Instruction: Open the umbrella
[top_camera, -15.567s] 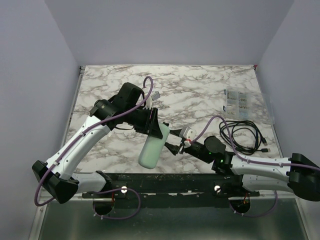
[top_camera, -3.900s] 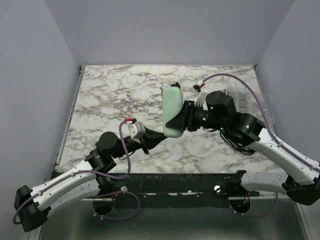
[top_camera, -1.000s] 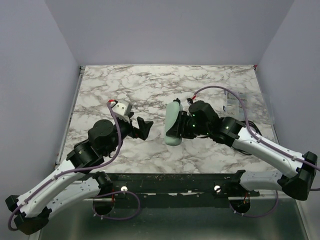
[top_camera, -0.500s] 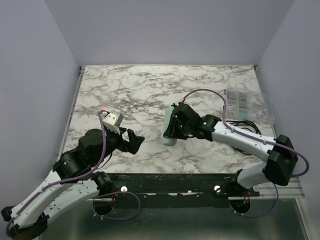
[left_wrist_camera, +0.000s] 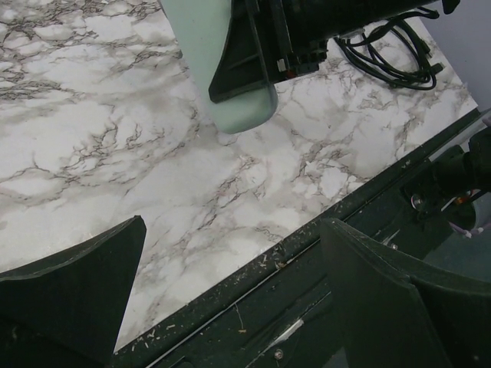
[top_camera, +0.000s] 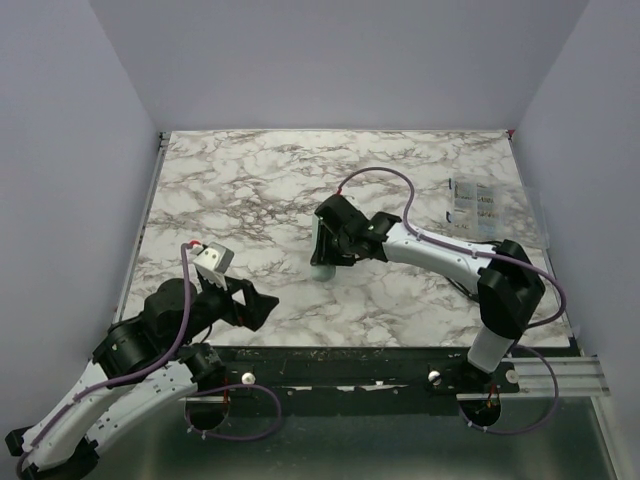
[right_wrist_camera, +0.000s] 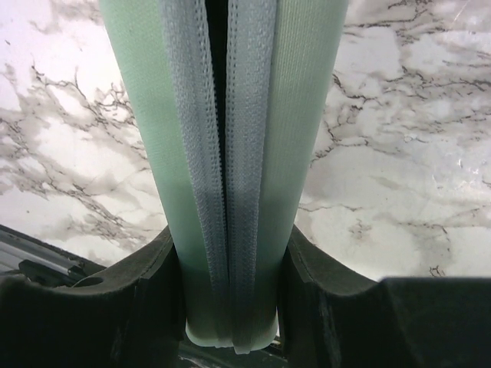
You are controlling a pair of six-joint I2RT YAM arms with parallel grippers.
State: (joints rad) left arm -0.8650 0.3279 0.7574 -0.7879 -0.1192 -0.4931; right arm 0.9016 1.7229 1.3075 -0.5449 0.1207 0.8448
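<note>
– Logging left first: the left gripper (left_wrist_camera: pixel 234 226) hangs well up over the near edge of the white marble-patterned table (top_camera: pixel 240 180), fingers spread wide, holding nothing.
– Centre?
– A pale mint-green oval clamshell case (left_wrist_camera: pixel 201 69), long axis steep, rounded end down close to the marble; contact unclear. The right gripper (top_camera: pixel 330 243) clamps its two sides, grey zipper seam facing the wrist camera.
– The umbrella?
– Cannot tell where it is, or how it points. A coiled black cable (left_wrist_camera: pixel 387 50) and a clear plastic packet (top_camera: pixel 475 208) lie far right.
</note>
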